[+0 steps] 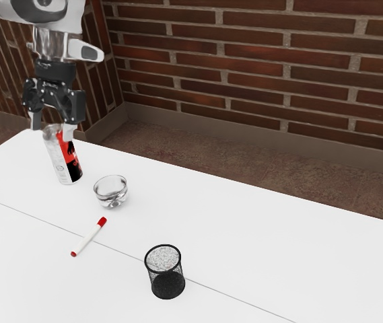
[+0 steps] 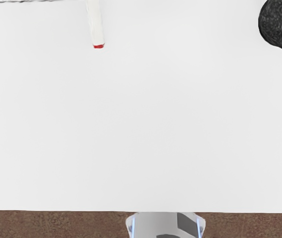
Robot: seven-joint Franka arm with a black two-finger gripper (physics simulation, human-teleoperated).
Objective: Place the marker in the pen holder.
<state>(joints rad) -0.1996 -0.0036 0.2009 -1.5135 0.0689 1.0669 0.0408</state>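
Down on the table (image 1: 258, 229), marker (image 1: 89, 237) lying flat, well apart from gripper (image 1: 52, 128)
Gripper raised, fingers wide; marker is below it, toward the exterior view's right, near the bowl (image 1: 112, 196), pen holder (image 1: 167, 282) farther right

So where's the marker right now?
The marker lies on the white table toward the exterior view's left, nearest the clear bowl, with the black pen holder farther toward the exterior view's right.

Can (image 1: 63, 158), bowl (image 1: 111, 192), marker (image 1: 89, 237), pen holder (image 1: 167, 276) all on table (image 1: 279, 235). Exterior view: can left of bowl, marker in front of bowl, pen holder right of marker.
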